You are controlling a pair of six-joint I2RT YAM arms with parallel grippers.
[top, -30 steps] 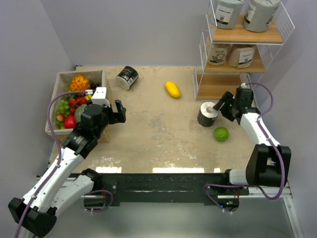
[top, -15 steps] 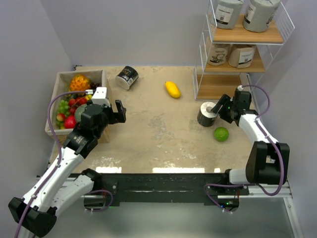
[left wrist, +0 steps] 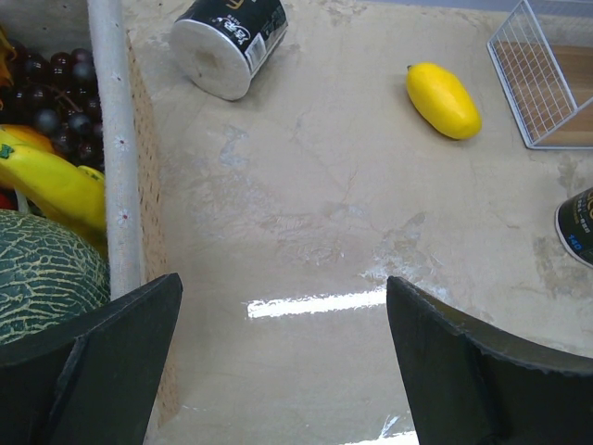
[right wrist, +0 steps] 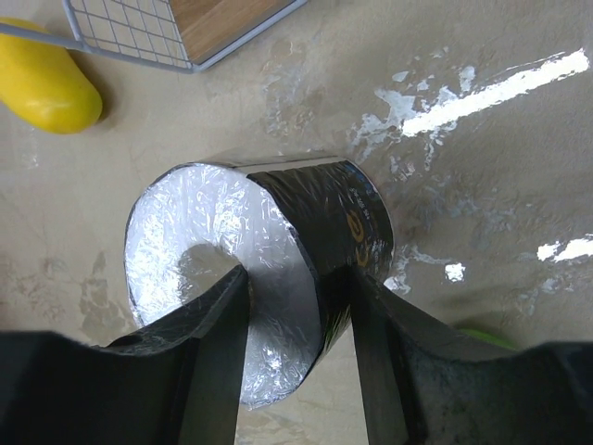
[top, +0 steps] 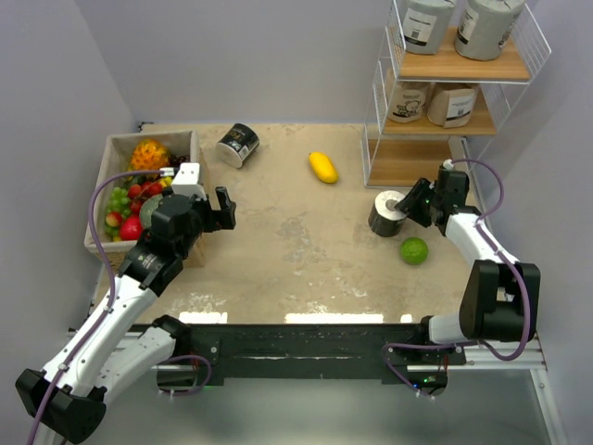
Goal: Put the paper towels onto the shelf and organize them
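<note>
The black roll [top: 386,215] sits on the table at the right, just in front of the shelf [top: 413,160], whose lowest board is bare. It appears to stand on end, long axis roughly upright, pale gathered end turned up toward the right gripper [right wrist: 296,283]. That pincer comes at it from the right and slightly above. One finger dips into the dimple at the centre of the end and the other lies against the black outer side, so the jaws straddle the roll's wall and look clamped on it. How firm the hold is cannot be judged, and the roll rests on the table. The right arm is the nearer one by far, and the move I expect is a lift and a short carry back to that free board. The left gripper [left wrist: 284,287] hangs released, jaws wide over bare table beside the fruit box [top: 109,148], well apart from this roll and nearer the second black roll [top: 239,146], which lies tipped on its side at the back. Two grey rolls [top: 431,23] fill the top tier and two tan rolls [top: 408,100] the middle. The overhead view gives this layout, with a green fruit [top: 413,250] just beside the held roll. Only the right wrist view shows where each finger meets the wrapper.
</note>
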